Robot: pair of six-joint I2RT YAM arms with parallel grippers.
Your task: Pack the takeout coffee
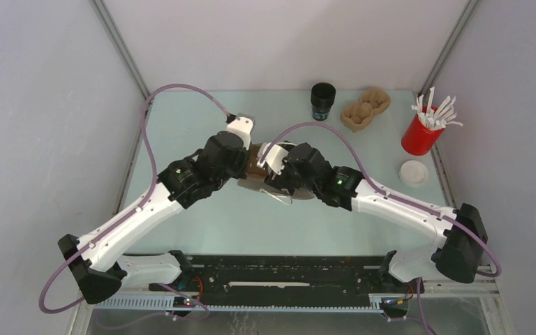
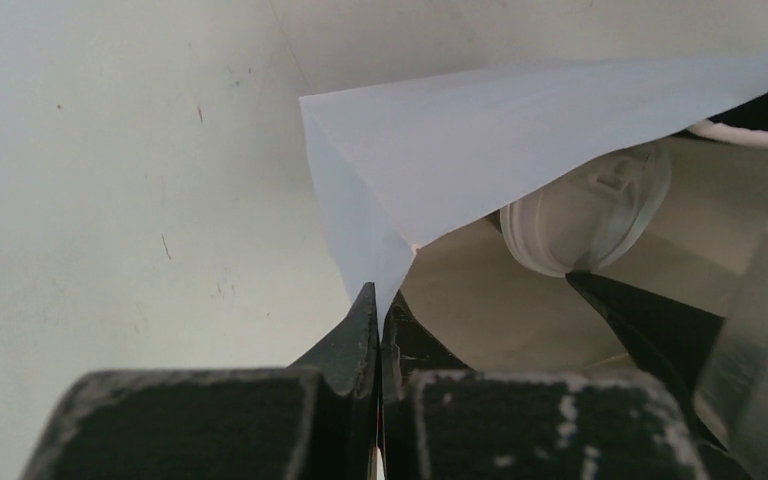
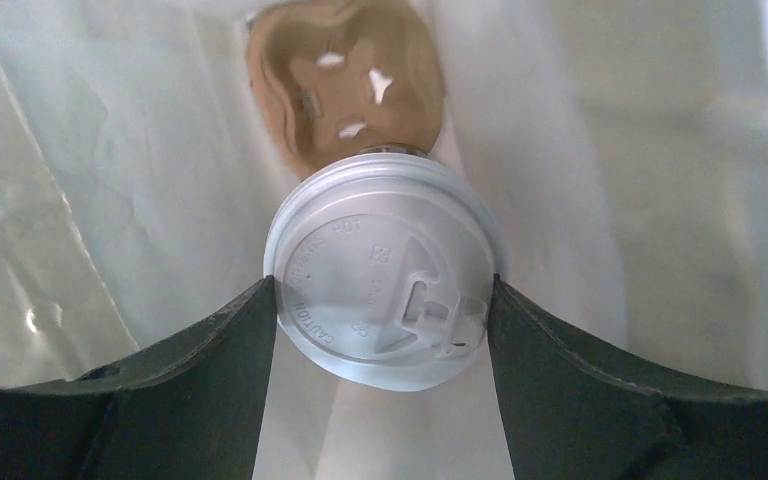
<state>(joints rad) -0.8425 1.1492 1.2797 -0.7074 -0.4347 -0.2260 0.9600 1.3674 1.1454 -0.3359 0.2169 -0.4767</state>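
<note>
The left tool (image 2: 378, 322) was pinched shut on the rim of the white bag (image 2: 480, 150), holding its mouth open. The right tool (image 3: 382, 288) gripped the takeout coffee (image 3: 380, 262) by its lid, inside the bag. A brown pulp cup carrier (image 3: 345, 80) lay just beyond the tool, deeper in. Packing looked nearly done, with seating and releasing the cup seemingly left.

Bright, even light; wrist-view foregrounds are blurred.

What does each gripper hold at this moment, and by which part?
The left gripper pinches the white bag at its rim corner. The right gripper holds the takeout coffee by the sides of its lid.
</note>
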